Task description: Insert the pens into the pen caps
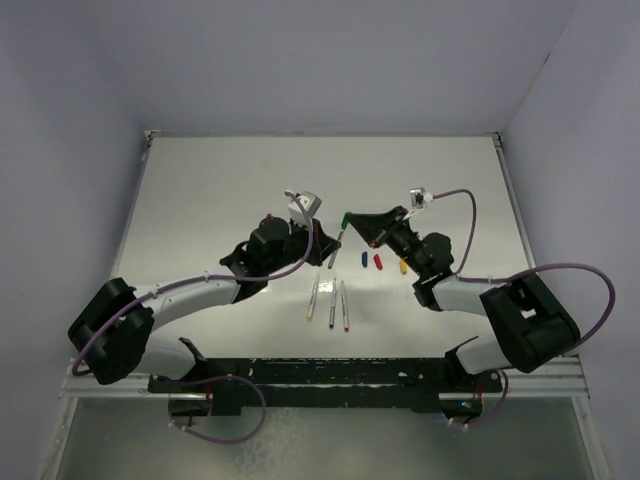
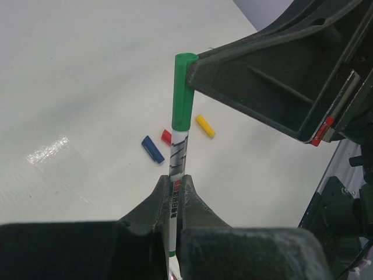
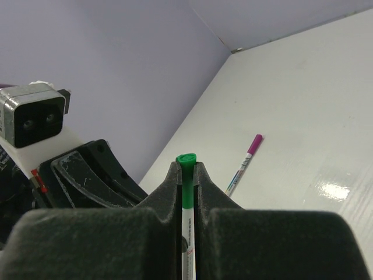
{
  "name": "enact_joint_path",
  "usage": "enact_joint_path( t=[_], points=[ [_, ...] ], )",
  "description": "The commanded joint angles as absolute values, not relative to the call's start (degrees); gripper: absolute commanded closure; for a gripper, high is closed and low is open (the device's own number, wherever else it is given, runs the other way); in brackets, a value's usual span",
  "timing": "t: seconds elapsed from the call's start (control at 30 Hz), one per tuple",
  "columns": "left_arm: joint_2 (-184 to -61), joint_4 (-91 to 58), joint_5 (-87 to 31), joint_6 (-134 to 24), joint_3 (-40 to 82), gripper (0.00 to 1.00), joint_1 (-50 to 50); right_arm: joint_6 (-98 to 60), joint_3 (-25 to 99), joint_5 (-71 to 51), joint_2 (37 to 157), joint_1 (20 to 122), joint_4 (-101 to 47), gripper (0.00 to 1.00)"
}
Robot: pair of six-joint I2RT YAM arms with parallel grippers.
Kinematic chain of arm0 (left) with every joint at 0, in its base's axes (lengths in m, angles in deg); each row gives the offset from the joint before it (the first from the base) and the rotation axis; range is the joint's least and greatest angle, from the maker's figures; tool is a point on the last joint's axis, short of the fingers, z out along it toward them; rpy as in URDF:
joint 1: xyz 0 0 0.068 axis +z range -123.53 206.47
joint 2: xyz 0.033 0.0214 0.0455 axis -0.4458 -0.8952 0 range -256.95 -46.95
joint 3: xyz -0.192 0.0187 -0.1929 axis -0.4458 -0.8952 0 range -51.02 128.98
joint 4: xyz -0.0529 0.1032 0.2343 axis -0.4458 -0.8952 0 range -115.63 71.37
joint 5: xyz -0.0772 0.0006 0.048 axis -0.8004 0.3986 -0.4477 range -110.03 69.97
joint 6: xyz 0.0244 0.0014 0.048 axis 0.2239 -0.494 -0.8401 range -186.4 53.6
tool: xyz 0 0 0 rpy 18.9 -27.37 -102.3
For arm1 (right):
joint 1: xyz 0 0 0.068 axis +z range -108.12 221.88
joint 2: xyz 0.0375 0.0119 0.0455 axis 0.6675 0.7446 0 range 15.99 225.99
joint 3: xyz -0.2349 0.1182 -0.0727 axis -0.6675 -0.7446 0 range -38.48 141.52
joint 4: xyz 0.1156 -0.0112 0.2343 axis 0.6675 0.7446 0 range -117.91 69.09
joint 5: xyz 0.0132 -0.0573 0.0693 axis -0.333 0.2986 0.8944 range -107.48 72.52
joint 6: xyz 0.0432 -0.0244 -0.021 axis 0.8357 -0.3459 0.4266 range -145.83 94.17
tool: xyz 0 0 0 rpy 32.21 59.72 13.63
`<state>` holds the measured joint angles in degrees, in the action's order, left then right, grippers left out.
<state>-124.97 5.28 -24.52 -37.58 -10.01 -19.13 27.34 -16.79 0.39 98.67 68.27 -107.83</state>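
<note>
Left hand is shut tight on the thin green pen, up over the bench. Right hand pinches the green cap on its tip. Both look light, hard and smooth, so they may slip. Hold the pen mid-body.

Green pen: silvery-white barrel, slanted, clear of the table, green cap on its tip
Purple-capped pen: lying flat
Three more pens: side by side on the table
Blue cap, red cap, yellow cap: loose, close together
</note>
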Motion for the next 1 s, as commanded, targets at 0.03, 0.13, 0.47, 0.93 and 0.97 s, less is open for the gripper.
enact_joint_path(
  t=[0.03, 0.13, 0.47, 0.93, 0.97],
  points=[
    [-123.7, 17.5, -19.9, -39.8, -2.2, 1.0, -15.5, 21.0, -16.5, 5.3, 96.8, 72.6, -94.2, 1.0],
    [-124.6, 17.8, -21.3, -40.7, -0.7, 1.0, -15.4, 19.3, -15.3, 4.4, 96.9, 74.0, -90.0, 1.0],
    [-125.3, 14.8, -21.3, -40.2, -0.7, 1.0, -14.5, 16.9, -13.3, -0.4, 97.4, 75.4, -86.3, 1.0],
    [-130.4, -0.4, -14.8, -39.0, -4.8, 1.0, -13.3, 4.6, -5.3, -14.2, 84.5, 75.4, -73.9, 0.59],
    [-131.4, -2.1, -14.4, -38.9, -4.1, 1.0, -12.8, 4.0, -5.4, -15.2, 83.2, 75.4, -72.7, 0.59]
  ],
)
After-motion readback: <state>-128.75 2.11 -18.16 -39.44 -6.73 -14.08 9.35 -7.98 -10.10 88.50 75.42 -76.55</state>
